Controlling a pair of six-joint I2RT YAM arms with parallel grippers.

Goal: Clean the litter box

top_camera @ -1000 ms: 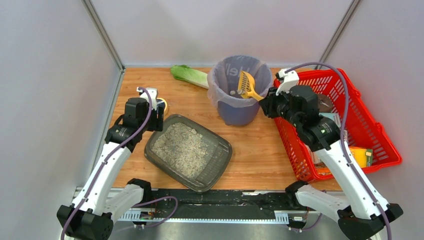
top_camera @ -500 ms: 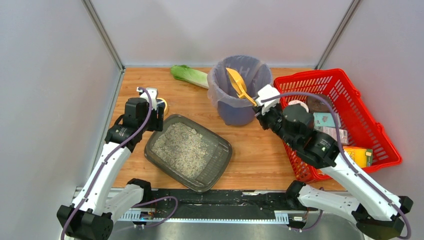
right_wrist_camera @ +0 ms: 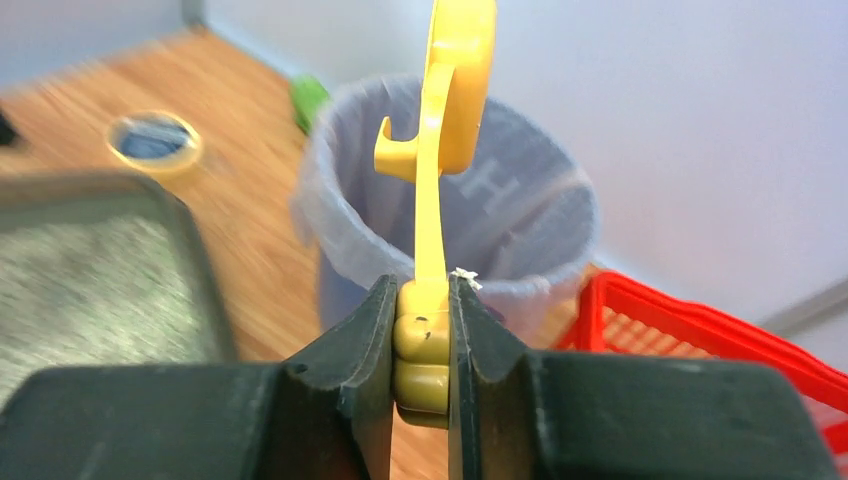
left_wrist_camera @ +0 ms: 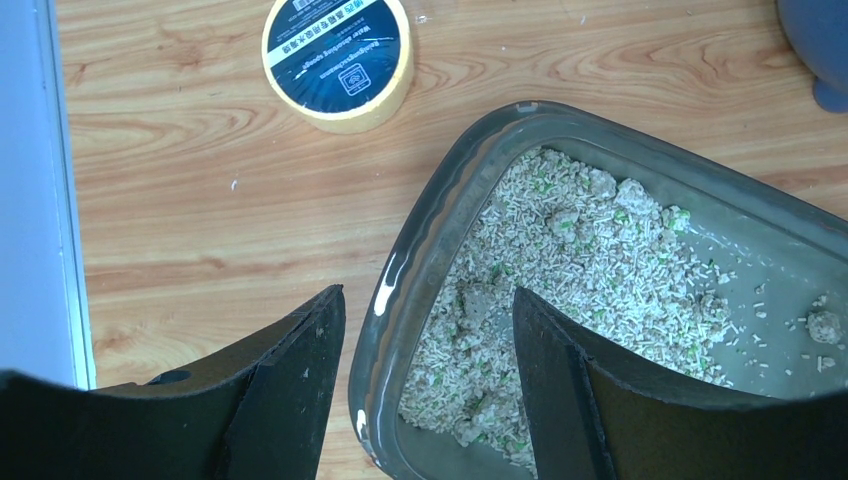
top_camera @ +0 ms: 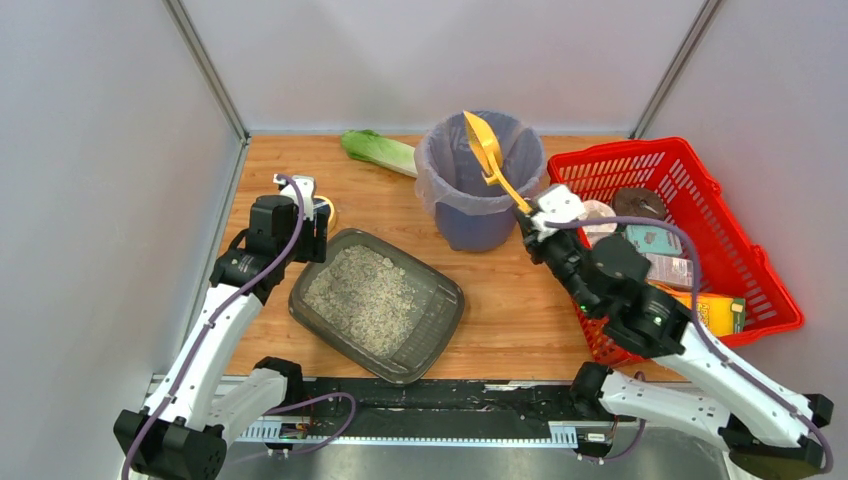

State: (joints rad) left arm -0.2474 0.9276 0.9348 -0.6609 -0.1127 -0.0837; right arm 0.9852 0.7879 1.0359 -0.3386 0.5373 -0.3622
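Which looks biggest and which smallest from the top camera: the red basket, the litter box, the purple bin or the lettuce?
Largest to smallest, as they look from above:
1. red basket
2. litter box
3. purple bin, which stands taller, so nearer the camera
4. lettuce

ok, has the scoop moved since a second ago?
Yes. The yellow scoop, gripped by the right gripper, has swung from low inside the bin up toward its far rim.

Top of scoop (right_wrist_camera: 458, 95) beyond picture edge; litter box (right_wrist_camera: 205, 290) blurred
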